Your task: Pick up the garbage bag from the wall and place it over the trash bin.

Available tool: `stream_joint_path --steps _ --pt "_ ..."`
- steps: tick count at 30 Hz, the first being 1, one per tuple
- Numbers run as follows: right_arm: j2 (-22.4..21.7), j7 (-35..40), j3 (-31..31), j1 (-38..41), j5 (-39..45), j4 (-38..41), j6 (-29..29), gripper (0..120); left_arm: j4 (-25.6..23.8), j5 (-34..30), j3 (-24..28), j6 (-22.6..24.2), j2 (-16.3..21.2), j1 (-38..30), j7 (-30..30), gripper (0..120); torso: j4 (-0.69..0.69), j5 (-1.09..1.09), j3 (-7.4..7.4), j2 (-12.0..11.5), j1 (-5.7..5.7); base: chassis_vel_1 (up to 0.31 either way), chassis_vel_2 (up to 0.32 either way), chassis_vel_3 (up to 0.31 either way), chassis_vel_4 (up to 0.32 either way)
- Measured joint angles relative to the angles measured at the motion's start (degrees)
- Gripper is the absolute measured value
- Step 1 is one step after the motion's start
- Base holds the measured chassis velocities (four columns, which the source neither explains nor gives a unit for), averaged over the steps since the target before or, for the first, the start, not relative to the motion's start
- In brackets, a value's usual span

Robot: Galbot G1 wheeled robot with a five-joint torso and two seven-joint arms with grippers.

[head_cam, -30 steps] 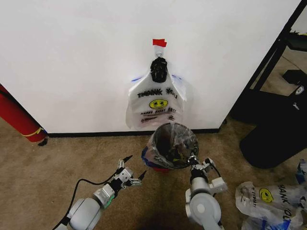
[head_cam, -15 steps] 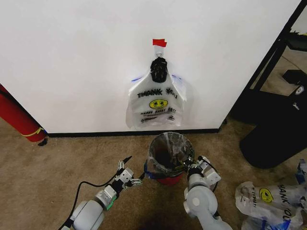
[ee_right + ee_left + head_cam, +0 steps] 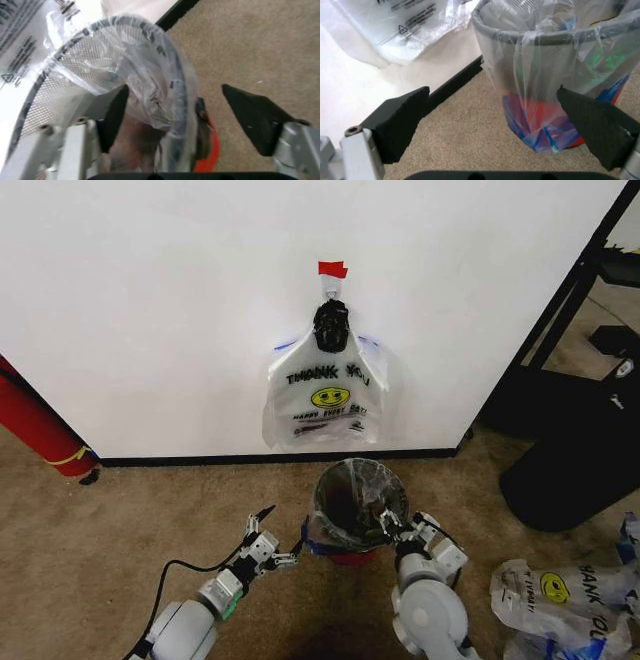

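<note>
Status: garbage bag (image 3: 352, 498) lines trash bin (image 3: 358, 502); I judge placing nearly done. My right gripper (image 3: 402, 525) spread astride rim; left gripper (image 3: 272, 546) spread, empty, beside bin.

Left hand (image 3: 273, 545) and right hand (image 3: 408, 527) both low, fingers spread.

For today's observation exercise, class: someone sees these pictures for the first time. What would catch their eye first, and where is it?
Most striking is the garbage bag with its yellow smiley, hanging on the white wall under a red tape piece. Below it on the carpet stands the trash bin, already draped in thin plastic. The open left gripper waits beside the bin, while the open right gripper straddles its rim, one finger inside.
</note>
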Motion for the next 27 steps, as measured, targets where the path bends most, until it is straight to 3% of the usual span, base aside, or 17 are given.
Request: stream_joint_path --steps 1,4,8,9,12,15,19,23,27 --pt "0.0 0.0 0.0 0.0 0.0 0.0 0.0 74 0.0 0.0 0.0 0.0 0.0 0.0 0.0 100 0.0 0.0 0.0 0.0 0.0 0.0 0.0 0.0 0.0" --pt "-1.41 -1.34 0.34 -3.8 -4.23 5.09 1.25 89 -0.79 -1.01 -0.58 -1.51 -1.02 0.45 -1.72 100 0.0 0.0 0.0 0.0 0.0 0.0 0.0 0.0 0.0" --pt "-1.96 -20.29 2.17 -7.63 -21.1 3.33 19.75 100 -4.4 -10.62 -1.75 -5.6 -5.57 -0.5 -6.41 100 -0.02 -0.01 -0.01 0.0 0.0 0.0 0.0 0.0 0.0" --pt "-1.96 -20.29 2.17 -7.63 -21.1 3.33 19.75 100 -4.4 -10.62 -1.75 -5.6 -5.57 -0.5 -6.41 100 -0.02 -0.01 -0.01 0.0 0.0 0.0 0.0 0.0 0.0" --pt "-0.34 -38.09 8.16 -6.75 -34.75 -3.4 38.23 100 -7.15 -18.17 -2.99 -13.51 -9.62 -1.55 -6.84 100 0.0 0.01 0.0 0.0 0.0 0.0 0.0 0.0 0.0" --pt "2.0 -48.06 12.83 -7.13 -41.83 -5.26 46.24 100 -9.41 -20.51 -5.46 -19.31 -12.42 -0.95 -3.87 100 0.0 0.02 0.0 0.0 0.0 0.0 0.0 0.0 0.0" --pt "3.7 -50.95 14.0 -9.53 -43.29 -3.53 47.39 100 -10.97 -20.02 -8.36 -19.74 -14.07 0.03 -3.19 100 0.0 0.0 0.0 0.0 0.0 0.0 0.0 0.0 0.0" --pt "4.25 -51.31 13.5 -12.05 -37.89 -0.28 42.74 100 -11.87 -20.48 -11.33 -18.25 -14.69 0.99 -3.28 100 -0.01 -0.01 0.0 0.0 0.0 0.0 0.0 0.0 0.0" --pt "4.13 -52.99 14.27 -11.92 -37.52 -0.1 41.9 100 -12.16 -20.66 -11.84 -18.04 -15.16 1.27 -3.12 100 0.0 -0.01 0.0 0.0 0.0 0.0 0.0 0.0 0.0"
